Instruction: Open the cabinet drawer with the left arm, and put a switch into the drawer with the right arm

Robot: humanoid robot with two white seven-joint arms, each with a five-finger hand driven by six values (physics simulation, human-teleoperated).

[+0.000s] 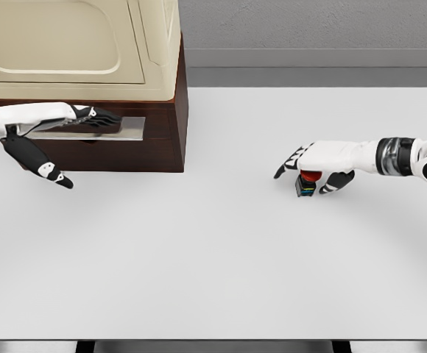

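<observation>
Left hand (66,121), fingers laid flat on the dark brown wooden cabinet's grey metal drawer front (129,127), drawer looks shut; right hand (313,165) curls loosely over the small red-capped switch (307,181) on the white table (213,272); next: pull drawer.

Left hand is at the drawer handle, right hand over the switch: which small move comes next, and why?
Probably pull the left hand back toward the robot: its fingers lie on the drawer handle and the drawer looks shut. The right hand sits over the switch, apparently not lifted.
</observation>
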